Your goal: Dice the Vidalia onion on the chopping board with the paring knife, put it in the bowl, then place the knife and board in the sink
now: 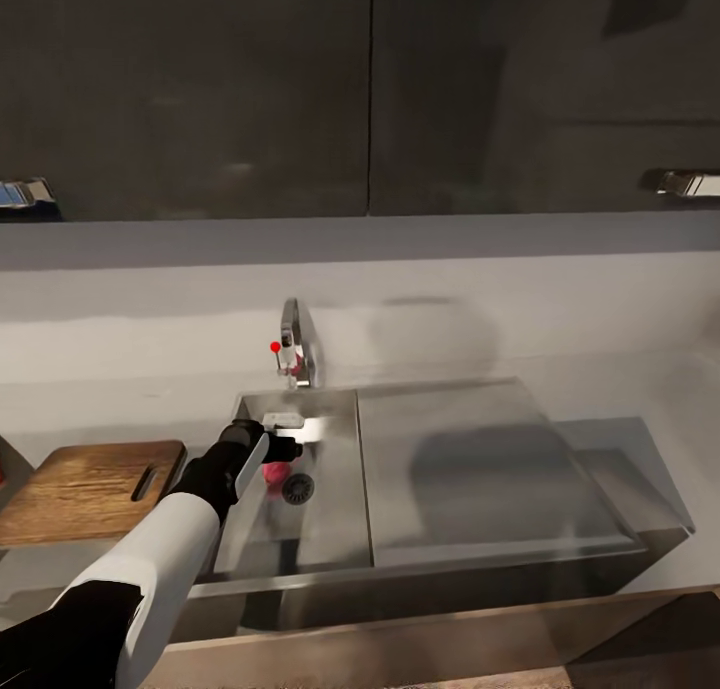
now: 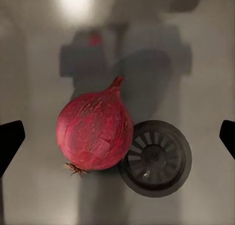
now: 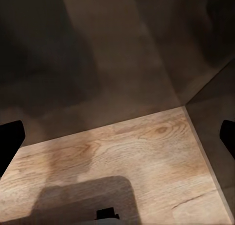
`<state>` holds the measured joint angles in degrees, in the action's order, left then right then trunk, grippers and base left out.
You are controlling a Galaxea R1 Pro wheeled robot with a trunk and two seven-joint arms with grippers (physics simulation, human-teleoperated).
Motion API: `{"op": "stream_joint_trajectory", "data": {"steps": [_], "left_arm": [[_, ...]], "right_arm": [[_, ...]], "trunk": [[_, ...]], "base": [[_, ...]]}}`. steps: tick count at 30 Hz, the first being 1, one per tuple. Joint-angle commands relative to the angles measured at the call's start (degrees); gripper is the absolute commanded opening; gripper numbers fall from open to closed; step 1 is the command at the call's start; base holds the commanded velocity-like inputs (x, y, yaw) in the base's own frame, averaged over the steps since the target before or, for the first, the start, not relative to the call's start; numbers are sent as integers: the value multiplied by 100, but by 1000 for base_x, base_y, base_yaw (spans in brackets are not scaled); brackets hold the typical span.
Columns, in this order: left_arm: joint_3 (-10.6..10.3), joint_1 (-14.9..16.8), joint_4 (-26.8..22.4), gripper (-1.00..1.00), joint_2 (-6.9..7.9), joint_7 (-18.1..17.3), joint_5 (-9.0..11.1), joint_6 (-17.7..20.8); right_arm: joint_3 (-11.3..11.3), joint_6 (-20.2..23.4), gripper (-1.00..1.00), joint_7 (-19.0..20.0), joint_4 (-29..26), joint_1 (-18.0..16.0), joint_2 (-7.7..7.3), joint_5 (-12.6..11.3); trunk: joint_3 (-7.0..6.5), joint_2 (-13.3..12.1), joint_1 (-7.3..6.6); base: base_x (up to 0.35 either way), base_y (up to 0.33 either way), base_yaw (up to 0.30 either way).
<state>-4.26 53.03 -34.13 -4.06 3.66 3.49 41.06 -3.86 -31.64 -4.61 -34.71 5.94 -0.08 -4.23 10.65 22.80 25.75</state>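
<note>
The Vidalia onion (image 2: 94, 132), a dark pinkish-red ball with a short stem, lies on the floor of the sink (image 1: 330, 529) right beside the round drain (image 2: 155, 157). In the head view the onion (image 1: 272, 475) peeks out from under my left gripper (image 1: 278, 451), which hangs over it inside the basin. That left gripper (image 2: 119, 139) is open, a fingertip at each side of the onion and well apart from it. The chopping board (image 1: 85, 484) lies on the countertop (image 1: 620, 389) left of the sink. My right gripper (image 3: 119, 139) is open and holds nothing. The paring knife and the bowl are out of view.
A chrome tap (image 1: 298, 344) with a red knob (image 1: 275, 347) stands behind the basin. A flat steel drainer (image 1: 460, 459) takes up the sink's right part. Dark wall cabinets (image 1: 370, 89) hang above. A wooden floor (image 3: 112, 156) and dark cabinet fronts lie below the right gripper.
</note>
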Motion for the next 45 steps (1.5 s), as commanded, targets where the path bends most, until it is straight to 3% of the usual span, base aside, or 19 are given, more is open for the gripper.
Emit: {"op": "stream_joint_trajectory", "data": {"steps": [1, 28, 45], "left_arm": [[-22, 5, -6, 100, 2, 38, 38, 25], [-22, -2, -32, 100, 1, 38, 38, 25], [-22, 0, -6, 100, 2, 38, 38, 25]], "right_arm": [[8, -9, 100, 4, -9, 1, -1, -43], [8, -9, 100, 4, -9, 4, -1, -43], [8, -9, 100, 4, -9, 4, -1, -40]], "trunk": [[20, 12, 3], [266, 12, 3], [296, 12, 3]], "base": [[0, 0, 0], [39, 0, 0], [2, 0, 0]]}}
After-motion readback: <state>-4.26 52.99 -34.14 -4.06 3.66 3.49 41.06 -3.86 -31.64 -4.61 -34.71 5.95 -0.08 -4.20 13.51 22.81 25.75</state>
